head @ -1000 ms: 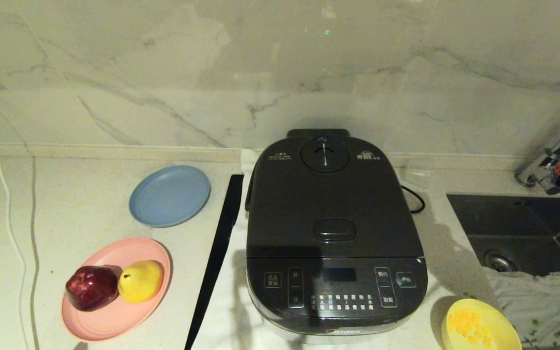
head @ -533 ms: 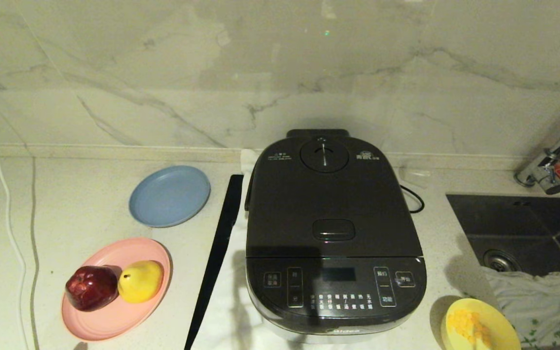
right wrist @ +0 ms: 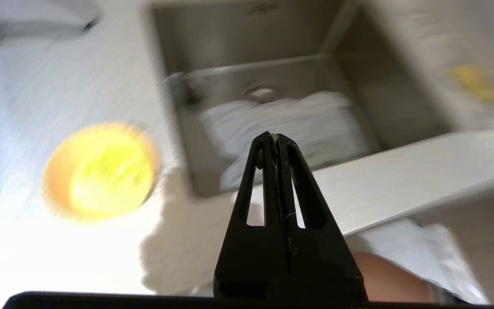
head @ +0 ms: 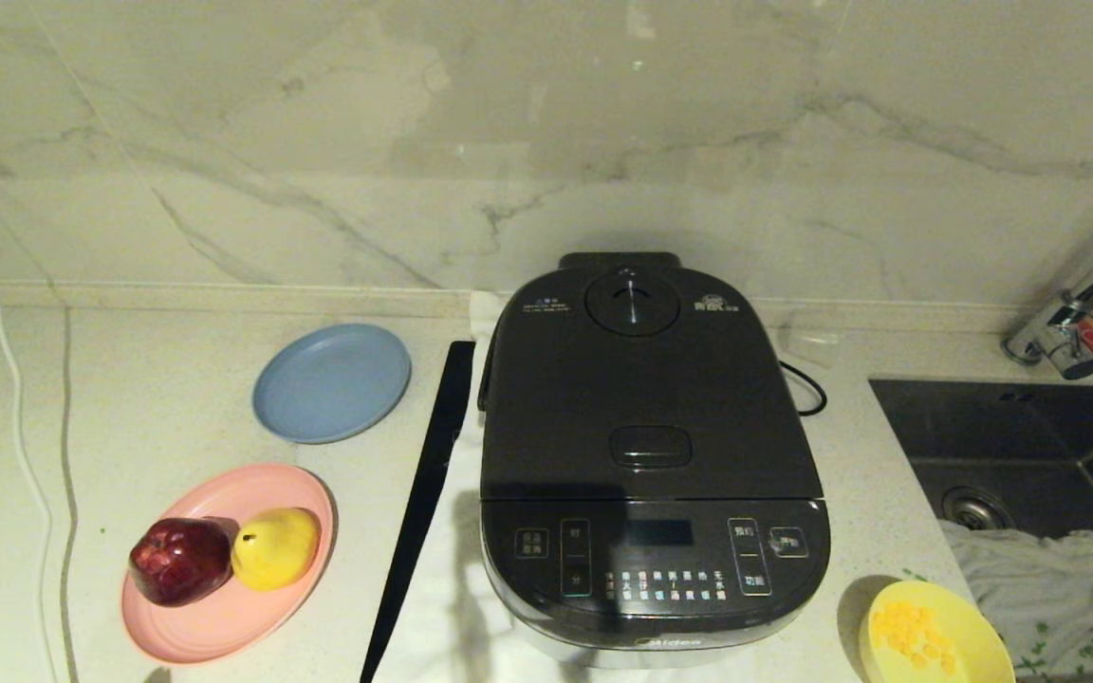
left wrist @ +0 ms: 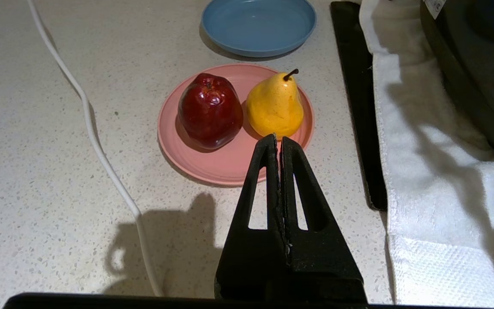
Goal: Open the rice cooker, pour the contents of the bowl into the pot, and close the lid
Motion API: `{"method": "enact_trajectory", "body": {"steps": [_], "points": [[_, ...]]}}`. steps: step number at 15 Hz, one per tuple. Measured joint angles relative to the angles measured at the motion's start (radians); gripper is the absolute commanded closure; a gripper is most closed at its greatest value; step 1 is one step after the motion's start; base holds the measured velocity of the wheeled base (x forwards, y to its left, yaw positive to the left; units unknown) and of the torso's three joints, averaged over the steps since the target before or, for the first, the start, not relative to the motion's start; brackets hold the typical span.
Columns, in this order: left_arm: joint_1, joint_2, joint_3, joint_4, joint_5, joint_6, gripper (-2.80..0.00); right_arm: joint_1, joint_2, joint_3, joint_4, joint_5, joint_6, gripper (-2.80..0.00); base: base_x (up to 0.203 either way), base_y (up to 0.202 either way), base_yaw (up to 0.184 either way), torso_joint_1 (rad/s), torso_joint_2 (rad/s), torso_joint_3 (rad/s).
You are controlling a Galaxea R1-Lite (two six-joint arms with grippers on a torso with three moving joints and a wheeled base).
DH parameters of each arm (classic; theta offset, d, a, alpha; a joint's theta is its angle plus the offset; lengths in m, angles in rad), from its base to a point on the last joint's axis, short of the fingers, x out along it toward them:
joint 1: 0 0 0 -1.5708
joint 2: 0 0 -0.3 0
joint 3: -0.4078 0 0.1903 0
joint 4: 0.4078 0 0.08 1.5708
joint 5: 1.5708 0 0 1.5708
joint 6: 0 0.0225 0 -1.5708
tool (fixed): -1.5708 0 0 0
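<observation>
Cooker [head: 653, 455]: dark, on a white towel [left wrist: 440, 180] on the table [head: 129, 398], near the marble back wall; the landmark for every entry below.
Lid [head: 646, 389]: down, closed flat; round vent toward the wall, oval button nearer the front panel.
Pot: under the lid, hidden.
Bowl [head: 935, 636]: pale yellow, on the table off the cooker's front right corner, apart from it.
Kernels [head: 912, 631]: loose yellow heap inside the bowl.
Sink [head: 1030, 446]: right of the cooker; a white cloth [head: 1049, 579] lies in it; tap [head: 1068, 323] behind.
Black strip [head: 423, 493]: lies along the cooker's left side.
Blue plate [head: 331, 381]: left of the cooker, beyond the strip.
Pink plate [head: 224, 564]: front left of the cooker, carrying a red apple [head: 179, 560] and a yellow pear [head: 274, 547], side by side.
White cord [head: 6, 379]: far left of the cooker.
Left tool [left wrist: 279, 139]: fingers pressed together, empty, above the table just short of the pink plate.
Right tool [right wrist: 272, 139]: fingers pressed together, above the sink's front edge, with the bowl off to one side.
</observation>
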State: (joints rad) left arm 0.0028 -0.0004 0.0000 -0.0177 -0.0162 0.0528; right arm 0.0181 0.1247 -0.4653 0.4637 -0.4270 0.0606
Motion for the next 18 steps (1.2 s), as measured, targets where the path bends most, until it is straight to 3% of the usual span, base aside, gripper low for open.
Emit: {"method": "enact_trajectory", "body": {"steps": [3,7,18], "points": [[0.0,0.0,0.0,0.0,0.0,-0.001,0.0,-0.013,-0.089,0.246,-0.17,0.138,-0.026,0.0,0.0,0.0,0.0,0.0,0.0,0.0],[0.0,0.0,0.0,0.0,0.0,-0.001,0.0,-0.016,-0.12,0.44,-0.449,0.428,-0.103,0.0,0.0,0.0,0.0,0.0,0.0,0.0],[0.0,0.0,0.0,0.0,0.0,-0.001,0.0,-0.015,-0.125,0.465,-0.464,0.448,-0.114,0.0,0.0,0.0,0.0,0.0,0.0,0.0]]}}
